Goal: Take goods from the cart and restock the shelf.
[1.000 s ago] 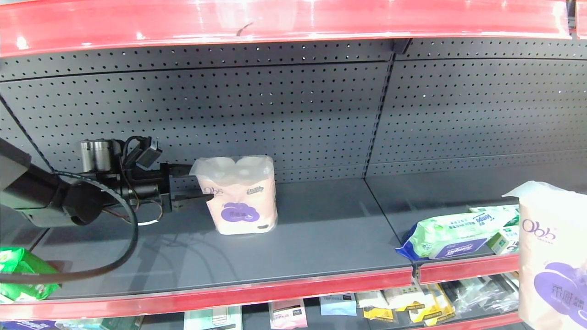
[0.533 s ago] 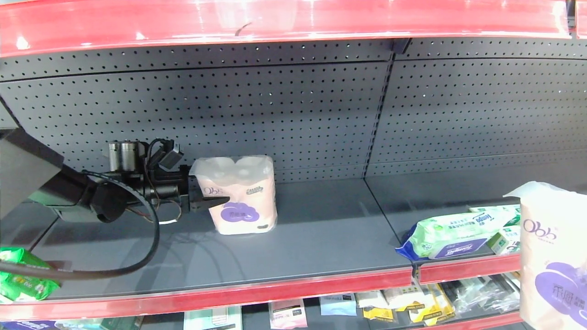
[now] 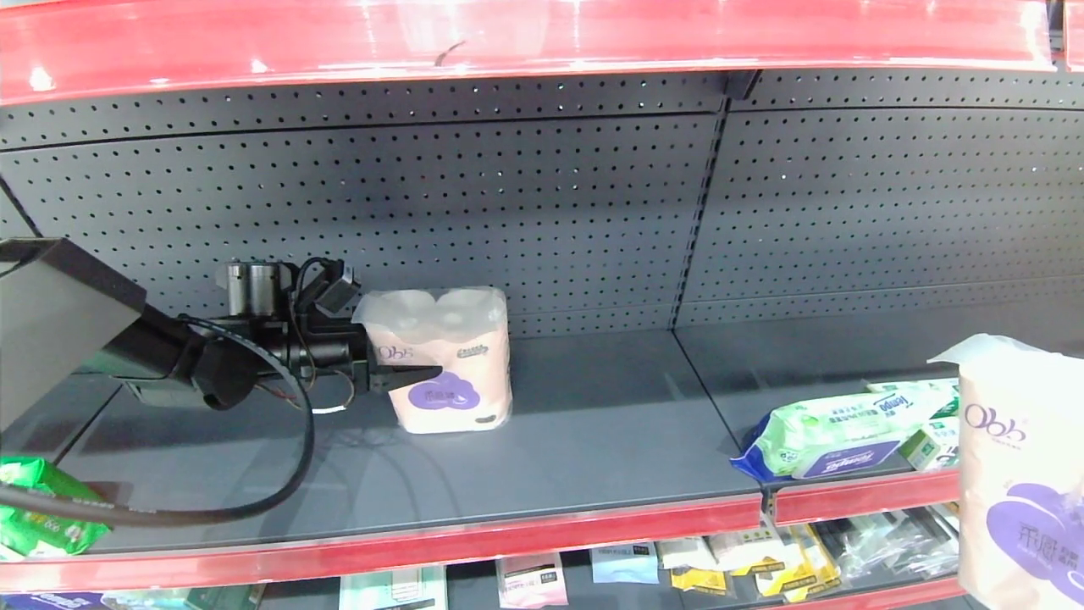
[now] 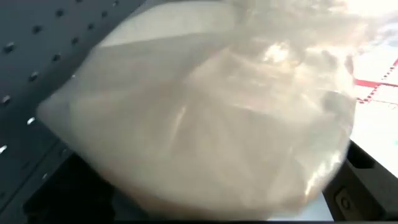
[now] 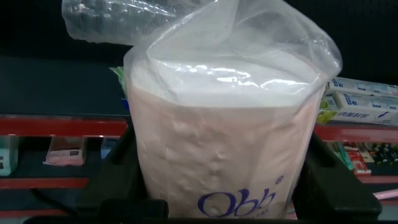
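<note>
Right now my left gripper (image 3: pixel 415 352) is low over the grey shelf (image 3: pixel 593 432), its fingers apart and straddling the upright toilet-paper pack (image 3: pixel 461 339) that stands near the shelf's back wall. One finger (image 3: pixel 415 373) lies across the pack's front face and the other is hidden behind it. I cannot tell whether they press on the wrap. My right gripper (image 5: pixel 224 186) is clamped on a second pack (image 5: pixel 217 143), held upright in front of the shelf's red edge, low on my right. A green-and-white wipes pack (image 3: pixel 830 432) lies in the neighbouring bay.
</note>
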Motion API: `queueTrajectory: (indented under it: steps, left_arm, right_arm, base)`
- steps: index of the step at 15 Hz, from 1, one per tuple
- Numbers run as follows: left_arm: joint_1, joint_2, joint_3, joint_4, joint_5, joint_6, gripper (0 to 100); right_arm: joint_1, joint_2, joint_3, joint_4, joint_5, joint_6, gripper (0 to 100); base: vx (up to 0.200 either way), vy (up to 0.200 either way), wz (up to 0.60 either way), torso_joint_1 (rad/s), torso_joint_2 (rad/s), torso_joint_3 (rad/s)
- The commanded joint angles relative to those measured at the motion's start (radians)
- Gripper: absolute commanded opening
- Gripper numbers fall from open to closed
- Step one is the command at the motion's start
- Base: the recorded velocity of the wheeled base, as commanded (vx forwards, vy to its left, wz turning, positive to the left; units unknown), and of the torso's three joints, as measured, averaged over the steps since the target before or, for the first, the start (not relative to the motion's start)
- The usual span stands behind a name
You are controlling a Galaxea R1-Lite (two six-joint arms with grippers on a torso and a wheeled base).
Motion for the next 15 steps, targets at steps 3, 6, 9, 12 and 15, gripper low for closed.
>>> queueTrajectory:
  steps: [3,6,9,12,15]
  left_arm:
    - [-0.009,0.058,-0.07,-0.06,0.001,0.001,100]
    - [-0.011,0.057,-0.062,-0.063,0.001,-0.008,100]
    - [-0.023,0.044,-0.024,-0.063,0.015,-0.025,100]
    - [-0.034,0.031,-0.013,-0.068,0.018,-0.039,0]
    - [-0.035,0.0,0.019,-0.068,0.016,-0.077,0]
  right_arm:
    - [0.001,0.003,-0.001,0.002,0.0,-0.001,0]
    - [0.001,0.003,-0.001,0.002,0.0,0.001,0]
    - [0.001,0.004,-0.001,0.0,0.0,0.001,0]
    - [0.001,0.011,-0.001,0.0,0.0,0.001,0]
    - [0.001,0.017,-0.004,-0.002,0.0,0.001,0]
  base:
    - [0.0,0.0,0.0,0.0,0.0,0.0]
    - [0.0,0.0,0.0,0.0,0.0,0.0]
    - [0.0,0.0,0.0,0.0,0.0,0.0]
    - [0.0,0.0,0.0,0.0,0.0,0.0]
    - [0.0,0.0,0.0,0.0,0.0,0.0]
